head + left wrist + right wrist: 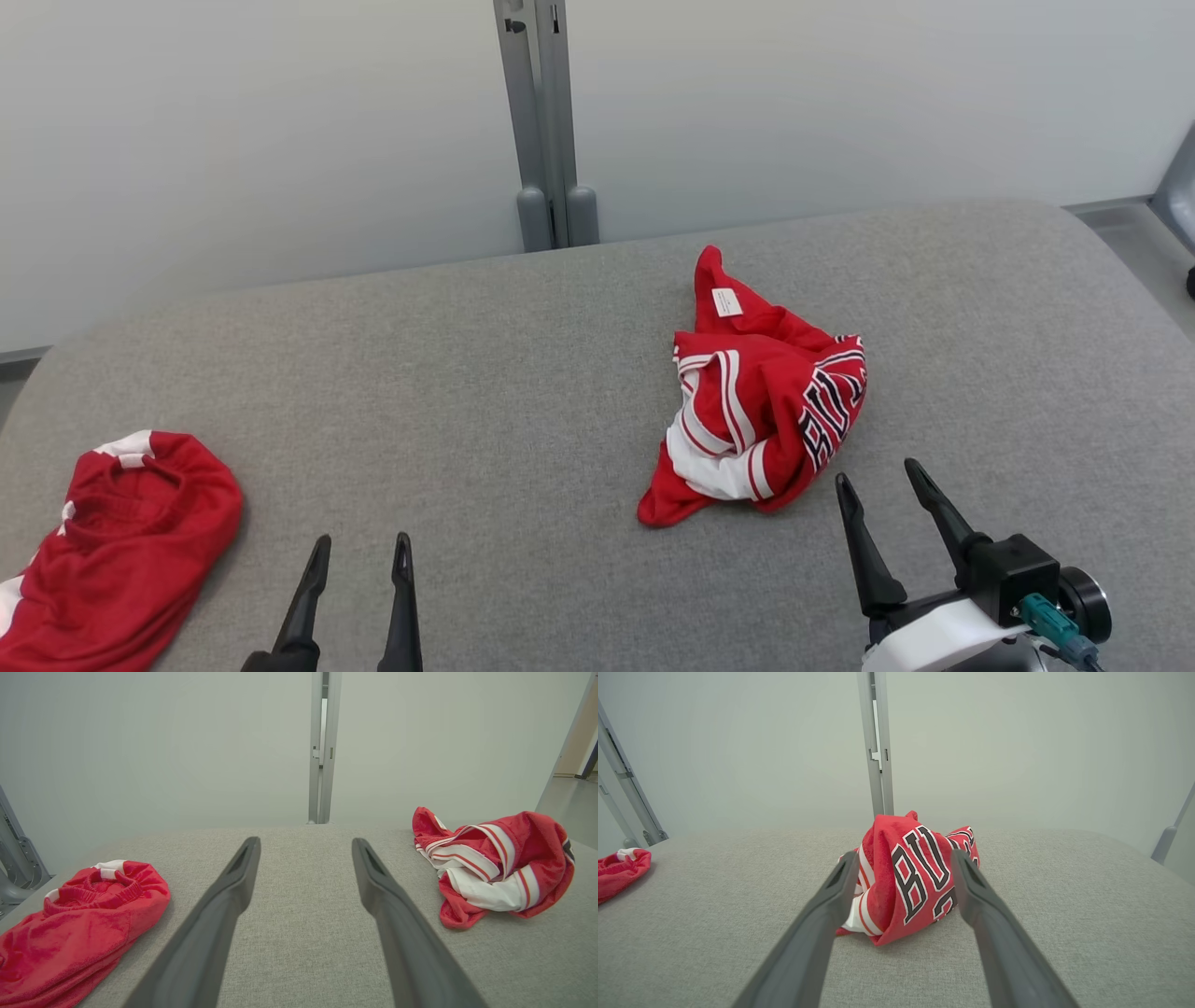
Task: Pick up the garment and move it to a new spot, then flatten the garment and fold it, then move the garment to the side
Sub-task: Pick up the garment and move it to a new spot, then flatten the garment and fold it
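Hardly begun, to judge by the lay of things. On the grey bench (523, 373), toward three o'clock of its middle in the head view, a red garment (761, 411) with white stripes and black lettering, crumpled in a heap, nowhere flat, nowhere folded. At about four o'clock of that heap, near but not touching, the right gripper (878, 471): spread wide, empty, and in its own wrist view aimed at the lettered side, with the heap framed between the two fingers. At seven o'clock of the bench's middle, well apart from the heap, the left gripper (364, 539): likewise wide open, clasping nothing. Out at eight o'clock, by the bench's left edge, a second red garment (121, 541), also rumpled. Probably the heap at three o'clock as the one to handle, given the right gripper's aim. Left to do: the pick-up, the move to a new spot, the flattening, the folding, the shift to the side.
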{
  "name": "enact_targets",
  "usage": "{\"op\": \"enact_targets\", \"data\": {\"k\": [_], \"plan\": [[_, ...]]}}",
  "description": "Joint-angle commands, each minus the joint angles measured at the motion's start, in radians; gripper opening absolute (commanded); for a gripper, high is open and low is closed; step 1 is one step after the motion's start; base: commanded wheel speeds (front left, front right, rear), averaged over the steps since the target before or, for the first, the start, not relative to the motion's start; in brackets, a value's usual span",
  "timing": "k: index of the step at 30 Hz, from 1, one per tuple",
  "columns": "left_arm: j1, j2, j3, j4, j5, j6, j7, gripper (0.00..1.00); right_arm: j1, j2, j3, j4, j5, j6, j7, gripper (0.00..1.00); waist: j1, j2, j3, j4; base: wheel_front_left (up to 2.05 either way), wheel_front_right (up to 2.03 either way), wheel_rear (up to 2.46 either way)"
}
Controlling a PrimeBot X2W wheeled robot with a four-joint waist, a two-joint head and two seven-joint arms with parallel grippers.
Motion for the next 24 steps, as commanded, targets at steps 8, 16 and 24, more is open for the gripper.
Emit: {"op": "enact_targets", "data": {"k": [8,16,24], "plan": [[0.068,-0.027,0.049,0.013,0.043,-0.035,0.000,1.00,0.041,-0.002,-0.001,-0.001,-0.005,-0.001,0.000,1.00,0.0000,0.0000,-0.055,0.020,0.00,0.00,0.00],[0.070,-0.030,0.056,0.029,0.017,-0.033,-0.001,1.00,0.041,-0.002,0.004,0.000,-0.002,-0.001,0.000,1.00,0.0000,0.0000,-0.053,0.023,0.00,0.00,0.00],[0.062,-0.031,0.048,0.037,0.017,-0.038,-0.001,1.00,0.038,-0.002,0.003,0.003,0.004,-0.001,0.000,1.00,0.0000,0.0000,-0.047,0.031,0.00,0.00,0.00]]}}
